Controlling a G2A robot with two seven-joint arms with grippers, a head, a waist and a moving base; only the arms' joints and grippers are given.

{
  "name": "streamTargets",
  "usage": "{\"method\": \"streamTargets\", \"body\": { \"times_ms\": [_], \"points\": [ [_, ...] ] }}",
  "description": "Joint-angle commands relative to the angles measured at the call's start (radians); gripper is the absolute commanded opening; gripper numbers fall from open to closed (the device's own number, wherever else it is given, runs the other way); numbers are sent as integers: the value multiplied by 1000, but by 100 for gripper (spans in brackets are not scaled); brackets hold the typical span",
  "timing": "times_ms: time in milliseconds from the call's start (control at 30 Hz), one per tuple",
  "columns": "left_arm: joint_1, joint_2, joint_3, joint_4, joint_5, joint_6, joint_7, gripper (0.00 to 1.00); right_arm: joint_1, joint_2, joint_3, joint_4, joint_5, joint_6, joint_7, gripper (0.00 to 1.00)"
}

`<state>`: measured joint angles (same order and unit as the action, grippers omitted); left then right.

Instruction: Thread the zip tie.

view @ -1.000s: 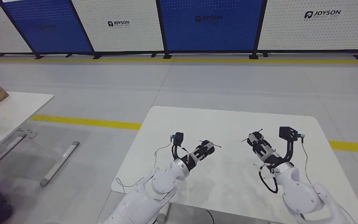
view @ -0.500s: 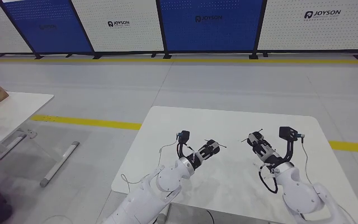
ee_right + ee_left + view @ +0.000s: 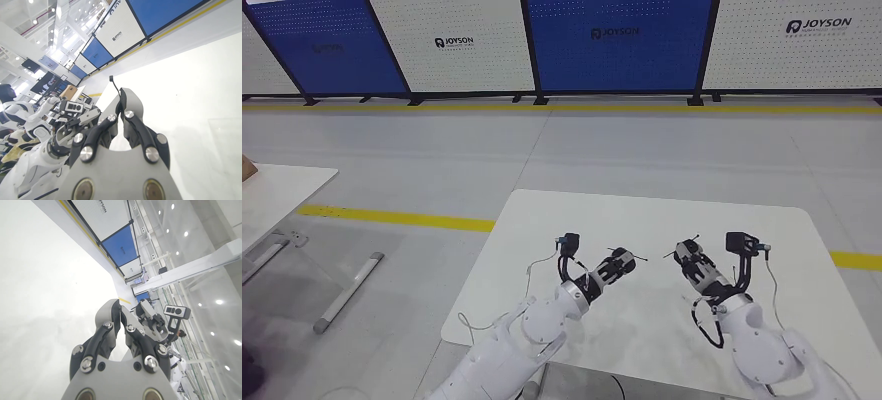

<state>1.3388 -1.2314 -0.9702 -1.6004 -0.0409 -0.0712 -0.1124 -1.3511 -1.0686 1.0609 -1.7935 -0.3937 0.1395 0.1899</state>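
Zip tie [image 3: 115,85], we saw, sat pinched in the closed right gripper [image 3: 121,92] above the table [image 3: 189,79], its length running out past the fingertips, head end outermost, while the left gripper [image 3: 119,303] was closed too.

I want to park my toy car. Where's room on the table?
The far half of the table, beyond both grippers, is bare. Crowded: the near middle, where the left gripper and right gripper face each other.
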Motion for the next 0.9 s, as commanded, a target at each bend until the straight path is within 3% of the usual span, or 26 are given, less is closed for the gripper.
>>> {"method": "streamTargets", "body": {
  "times_ms": [0,67,867],
  "points": [
    [5,1,-1,-2,-6,-30,-15,0,-1,-3,-6,3,4,-9,15,0],
    [8,1,-7,2,-13,-51,-21,0,1,-3,-9,5,-10,-8,25,0],
    [8,1,-7,2,-13,-51,-21,0,-19,-20,-10,-1,55,-11,-23,0]
  ]
}}
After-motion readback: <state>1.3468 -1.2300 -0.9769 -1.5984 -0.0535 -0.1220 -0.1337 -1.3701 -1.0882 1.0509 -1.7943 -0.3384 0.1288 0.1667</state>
